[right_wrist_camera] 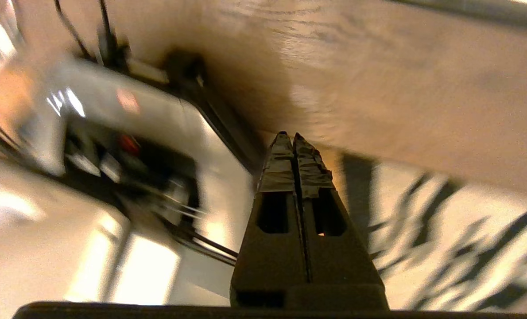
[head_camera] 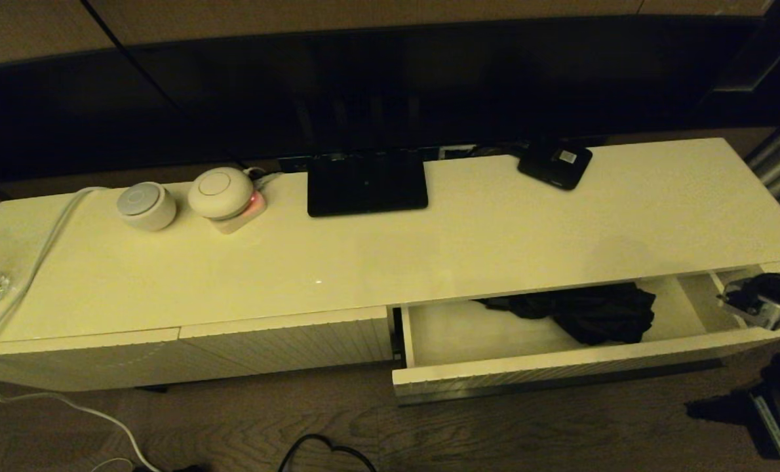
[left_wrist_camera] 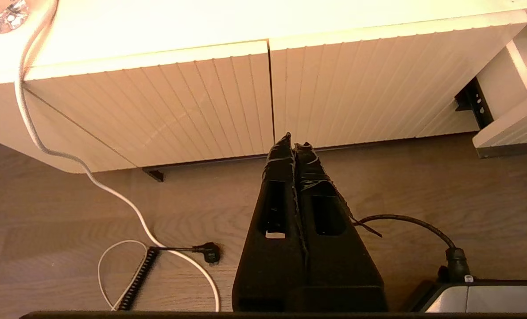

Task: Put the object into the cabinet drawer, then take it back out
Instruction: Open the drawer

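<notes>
While the cabinet drawer is standing pulled out at the right end of the cabinet front, the umbrella is lying inside it, bunched against the drawer's back right area and partly tucked under the cabinet top's front edge.

Item, umbrella: black, fabric loose; its long axis is running roughly along the drawer's length, parallel to the front edge. Handle and loop are not distinguishable here.

Item, right gripper: fingers clenched together on nothing; in the head view the right arm is showing at the drawer's right end, just beside the side wall. The umbrella is lying toward the drawer's middle from it, near but apart.

Item, left gripper: fingers pressed together, empty, hanging low before the closed ribbed panels at the cabinet's left half, well apart from the drawer.

Judgement: the placing half is looking done; the right arm is the nearer for retrieval, needing to spread its fingers and come across the umbrella's length.

Also on top: black box, two round devices, white cable.
</notes>
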